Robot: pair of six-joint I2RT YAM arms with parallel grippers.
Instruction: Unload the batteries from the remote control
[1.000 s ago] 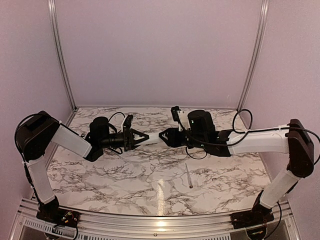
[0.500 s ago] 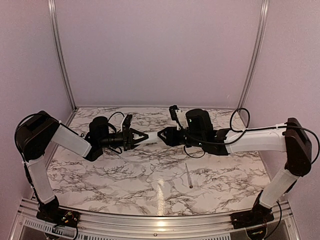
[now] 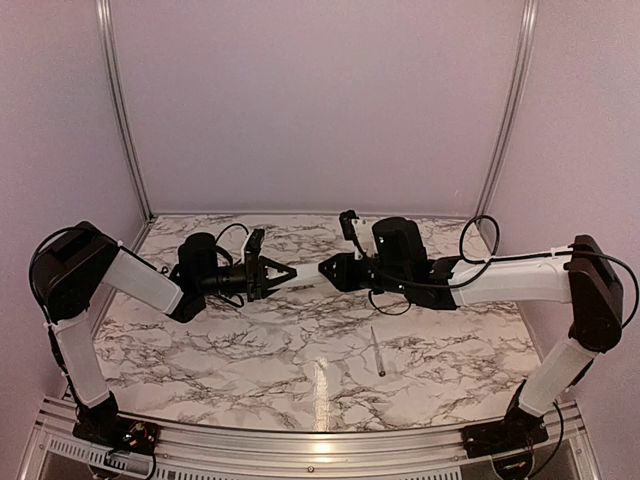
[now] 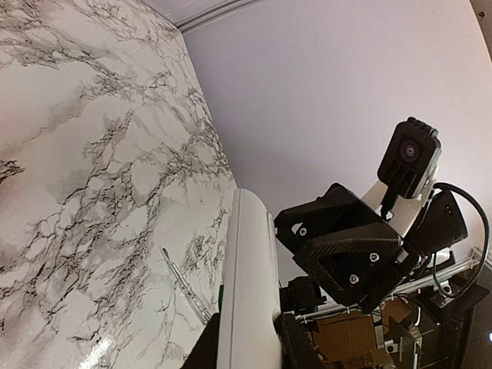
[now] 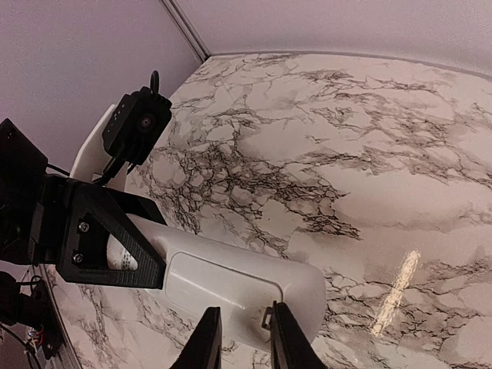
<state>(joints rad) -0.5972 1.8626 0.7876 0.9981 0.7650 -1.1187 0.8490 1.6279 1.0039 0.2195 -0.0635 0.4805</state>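
- White remote control [image 5: 231, 284] clamped in left pincer [image 3: 283, 272], above marble bench [image 3: 250, 350].
- Right pincer [image 5: 244, 338] narrowly parted at its free end; grip unclear.
- Lilac walls [image 3: 320, 100] around.

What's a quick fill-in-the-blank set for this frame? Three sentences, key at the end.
1. The slim white plastic remote control is held ___ the white marble-pattern table, not touching it.
2. The left gripper and the right gripper sit at ___ ends of it.
3. The thin grey stick lies on the table nearer the ___ arm's base.
Missing words: above; opposite; right.
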